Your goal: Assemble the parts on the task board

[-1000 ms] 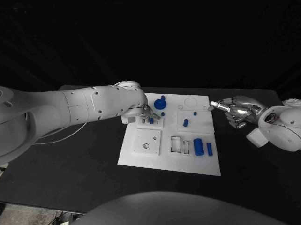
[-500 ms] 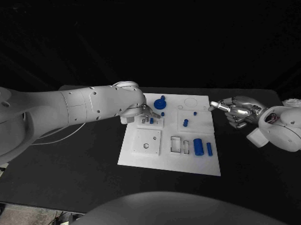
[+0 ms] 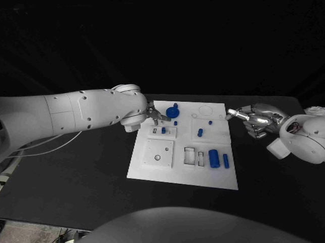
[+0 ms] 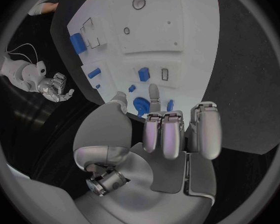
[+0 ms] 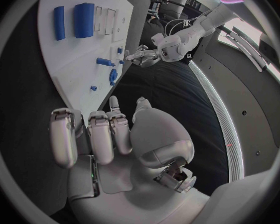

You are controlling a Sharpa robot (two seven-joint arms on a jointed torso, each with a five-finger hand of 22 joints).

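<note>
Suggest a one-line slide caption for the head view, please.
Left hand hovers above the task board's far-left corner; right hand waits beside its right edge.

Task board (image 3: 152, 169) at the middle of the table (image 3: 68, 187). Left hand (image 3: 157, 115) over the board's far left corner, just beside the round knobbed part (image 3: 172, 110) (whether touching cannot be told). Right hand (image 3: 253, 119) off the board's right edge, level with its far half. Short peg (image 3: 200, 133) near the board's centre; large cylinder (image 3: 214, 158) and thin rod (image 3: 226, 161) side by side at the near right, the rod nearer the edge, with the slots (image 3: 195, 156) to their left.
</note>
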